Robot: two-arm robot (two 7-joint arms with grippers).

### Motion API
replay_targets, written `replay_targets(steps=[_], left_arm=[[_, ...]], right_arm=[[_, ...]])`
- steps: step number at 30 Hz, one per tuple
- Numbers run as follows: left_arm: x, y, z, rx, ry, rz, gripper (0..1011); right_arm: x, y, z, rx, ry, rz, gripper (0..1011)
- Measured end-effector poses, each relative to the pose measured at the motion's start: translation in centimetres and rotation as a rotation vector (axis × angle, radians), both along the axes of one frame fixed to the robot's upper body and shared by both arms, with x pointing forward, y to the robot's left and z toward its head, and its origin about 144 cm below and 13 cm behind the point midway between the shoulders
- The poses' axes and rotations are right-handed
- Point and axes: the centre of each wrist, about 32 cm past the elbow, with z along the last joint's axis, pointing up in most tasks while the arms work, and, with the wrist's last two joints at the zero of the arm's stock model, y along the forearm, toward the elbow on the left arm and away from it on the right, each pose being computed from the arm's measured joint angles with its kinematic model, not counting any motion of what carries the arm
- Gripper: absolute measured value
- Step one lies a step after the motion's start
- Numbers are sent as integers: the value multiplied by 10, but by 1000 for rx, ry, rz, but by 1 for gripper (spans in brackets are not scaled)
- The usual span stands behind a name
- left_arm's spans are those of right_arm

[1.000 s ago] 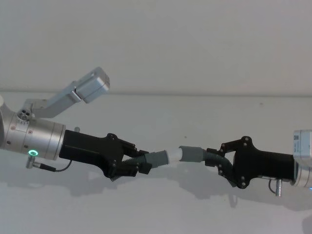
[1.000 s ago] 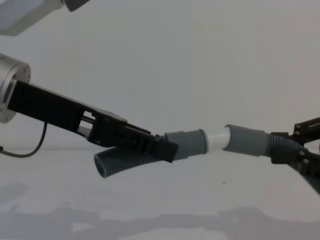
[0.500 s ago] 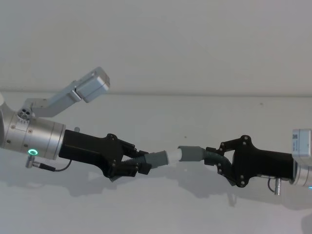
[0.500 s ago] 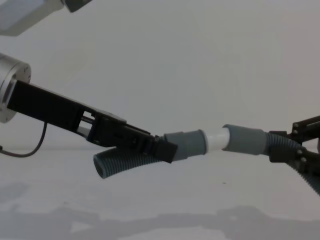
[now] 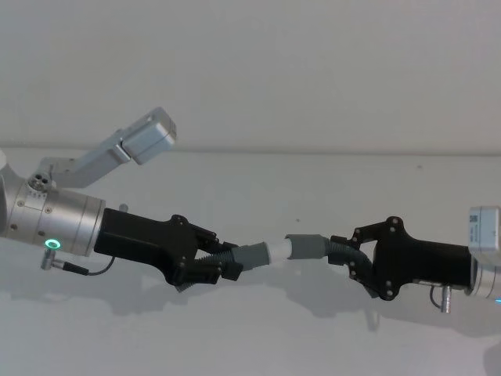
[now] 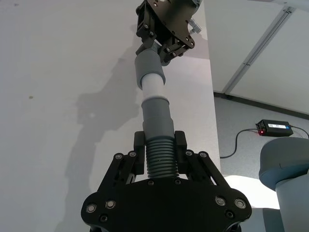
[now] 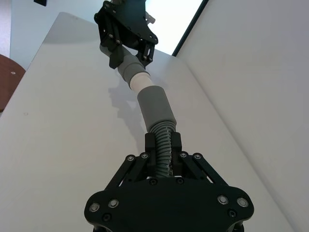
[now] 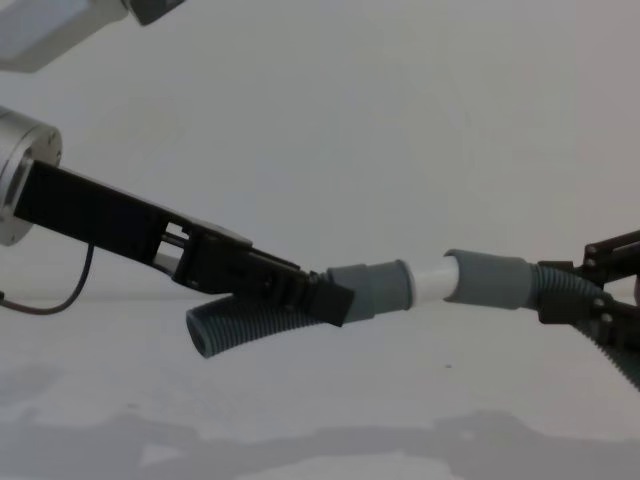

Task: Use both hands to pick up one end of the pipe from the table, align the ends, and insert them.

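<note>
Above the white desk point(image 5: 258, 329), the left end effector point(image 5: 223, 265) clamps a ribbed dark-grey hose piece point(image 8: 262, 324) whose white tube tip point(image 5: 278, 249) enters the wide grey cuff point(image 5: 308, 246) clamped by the right end effector point(image 5: 352, 262).

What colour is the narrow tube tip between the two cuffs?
White tube tip, bridging both grey cuffs; the chest view shows it best.

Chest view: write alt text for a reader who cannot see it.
Two dark-grey hose pieces meet in mid-air above the white table, the white tube tip of the left piece entering the wide cuff of the right piece. The left tool is shut on the left piece from the left; the right tool grips the other at the right edge.
</note>
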Motion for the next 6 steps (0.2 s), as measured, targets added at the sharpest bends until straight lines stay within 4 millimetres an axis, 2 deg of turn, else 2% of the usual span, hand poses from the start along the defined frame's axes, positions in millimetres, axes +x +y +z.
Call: replay_targets(steps=[6], left_arm=[[0,0,0,0,1,0,342]], right_arm=[[0,0,0,0,0,0,155]])
